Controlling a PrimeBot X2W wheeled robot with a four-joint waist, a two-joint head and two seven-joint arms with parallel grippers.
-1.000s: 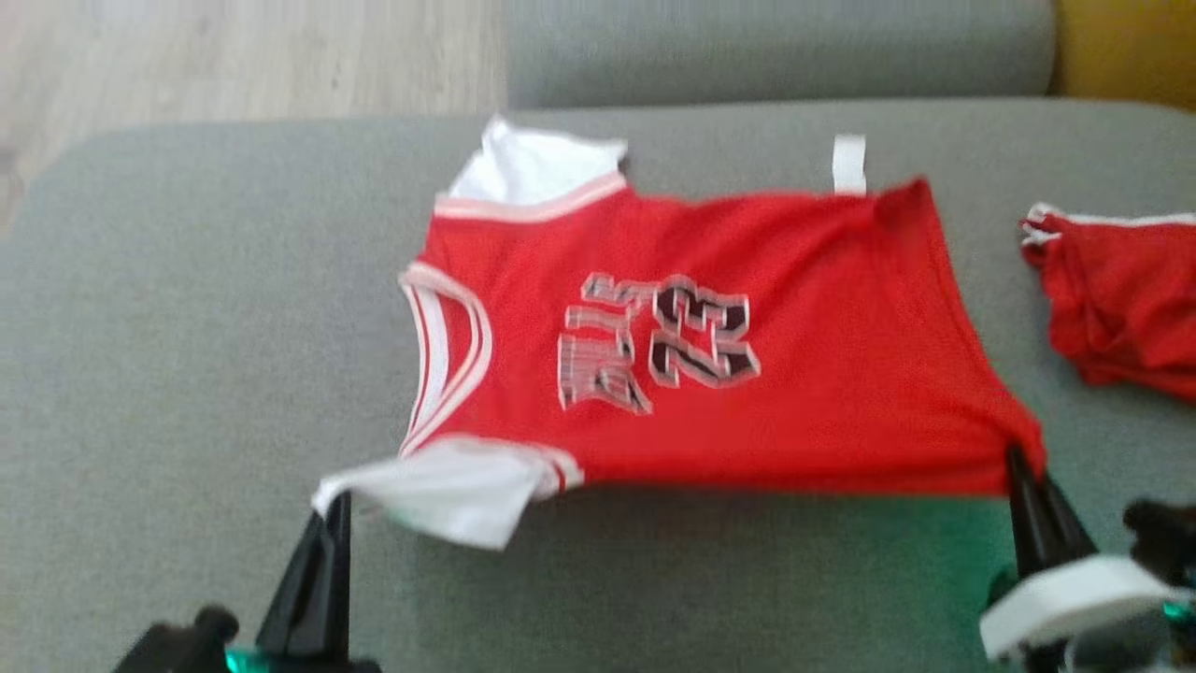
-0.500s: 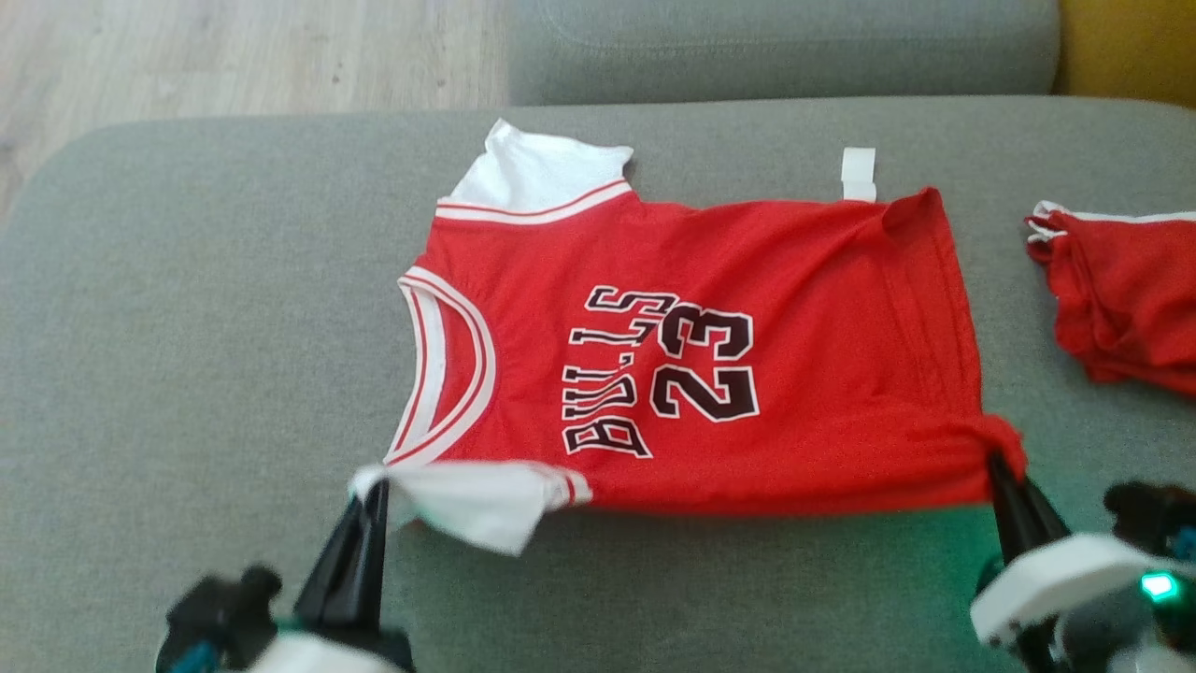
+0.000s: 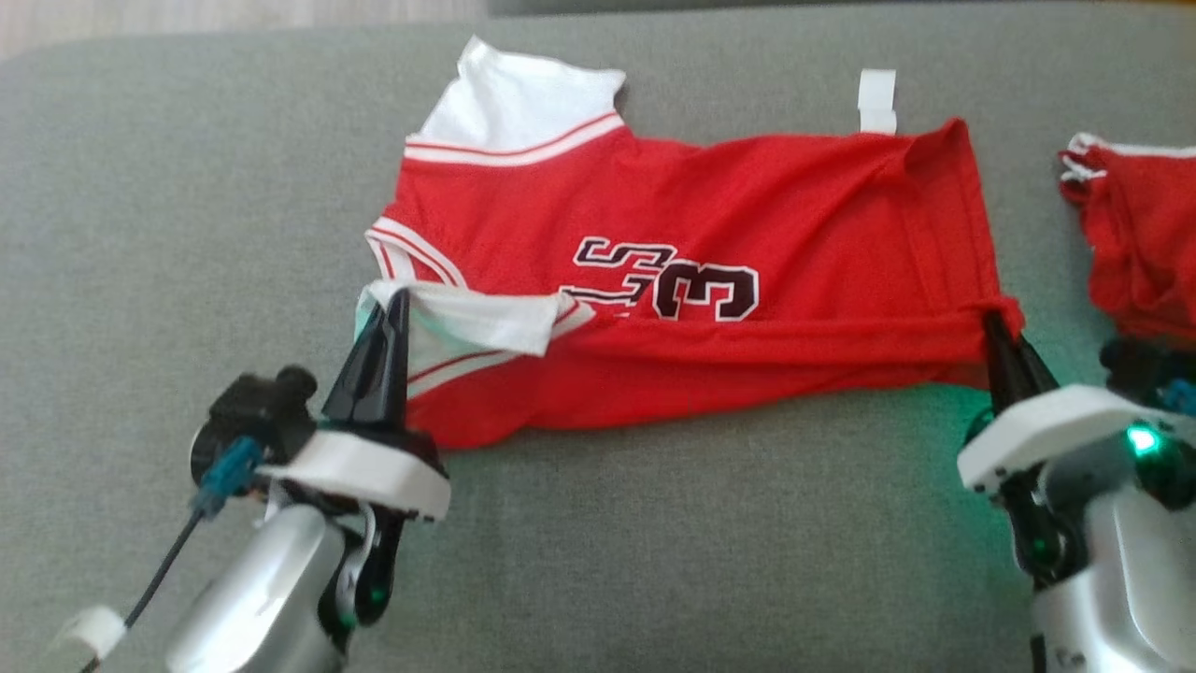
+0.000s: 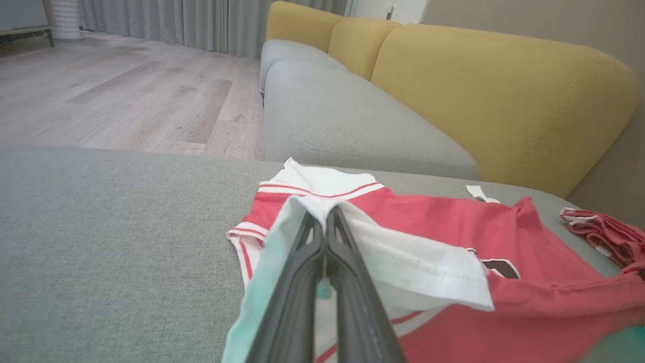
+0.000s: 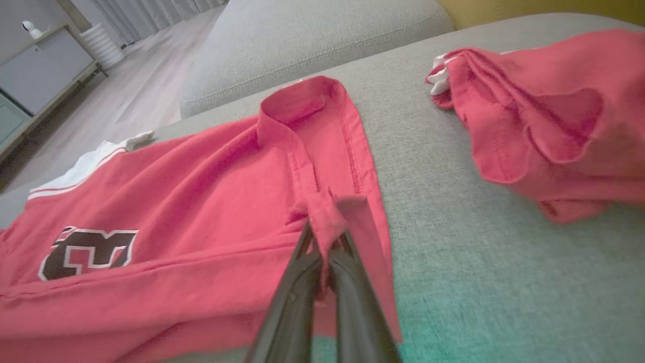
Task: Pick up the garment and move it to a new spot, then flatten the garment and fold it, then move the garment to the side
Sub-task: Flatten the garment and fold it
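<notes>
Folded over since half a second ago: near long edge of the red mesh basketball jersey with white cap sleeves [image 3: 710, 215], then flat with the whole black print [image 3: 696, 290] showing, now doubled onto itself and covering the lower half of that print. Whole-picture shift as well, down to head camera motion, not the cloth. Lying sideways on the grey woven sofa seat [image 3: 654, 561], collar end to the robot's left, hem end to the right. Pinched tight at the white near sleeve [image 3: 486, 318] by the left gripper [image 3: 398, 301], fingers pressed together with cloth draped over the tips in the left wrist view. Clamped at the bunched red hem corner [image 3: 1007, 307] by the right gripper [image 3: 988, 322], a knot of fabric wrapped round the tips in the right wrist view. Both corners seemingly raised just off the layer below, fold line running between them. Well apart to the right, untouched: second crumpled red garment [image 3: 1140, 243]. Step in hand, judged: folding, first lengthwise fold, roughly halfway across. Next, likely: lowering both corners together about where they are, keeping tension even to avoid sag in the middle, laying the folded edge onto the middle of the jersey, then letting go. Risk: near sleeve flopping crooked, edges misaligned.
</notes>
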